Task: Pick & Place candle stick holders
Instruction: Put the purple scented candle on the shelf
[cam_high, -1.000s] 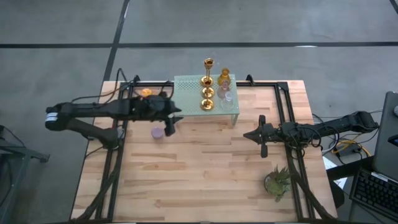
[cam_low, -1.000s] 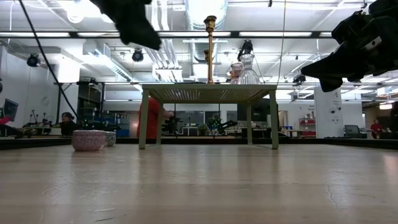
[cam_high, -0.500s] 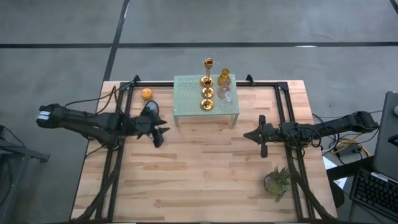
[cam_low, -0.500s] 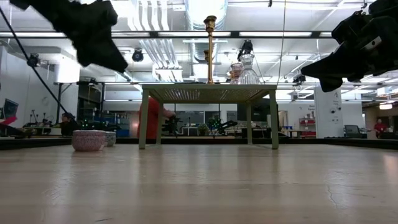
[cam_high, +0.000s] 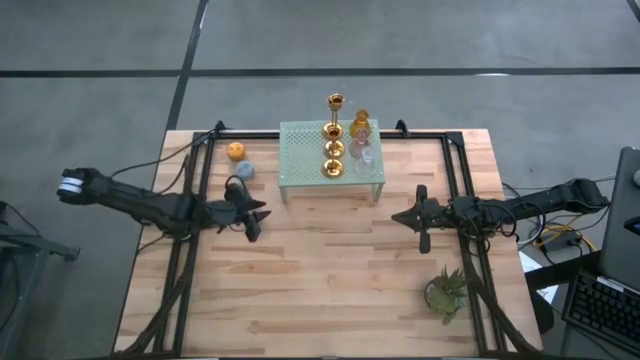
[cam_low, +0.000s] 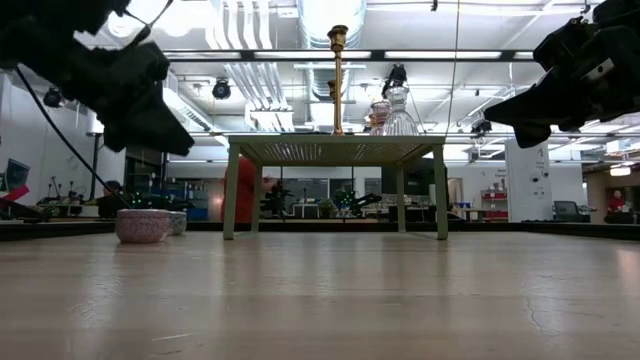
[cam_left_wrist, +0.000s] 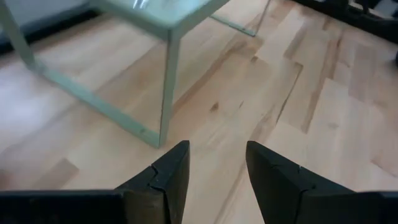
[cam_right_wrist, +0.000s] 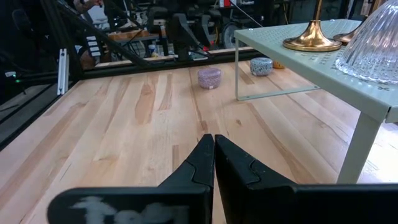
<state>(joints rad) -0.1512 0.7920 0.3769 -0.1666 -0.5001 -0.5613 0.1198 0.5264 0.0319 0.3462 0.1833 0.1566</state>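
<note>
Two dark grippers over butcher-block table (cam_high: 330, 280): left gripper (cam_left_wrist: 214, 163) parted, empty; right gripper (cam_right_wrist: 213, 152) pinched shut (empty); gold holders (cam_high: 333, 150) on mesh rack (cam_high: 300, 150).

A: What do the arms look like?
B: Both are dark, near black, built of slim jointed segments with black cables looping along them. The left arm (cam_high: 150, 205) carries a pale band at its outer end.

A: And the tools?
B: The left tool (cam_left_wrist: 214, 171) has two dark wedge-shaped fingers with a fine seam across each. The right tool (cam_right_wrist: 213, 163) matches, with a faint pale marking on its body.
</note>
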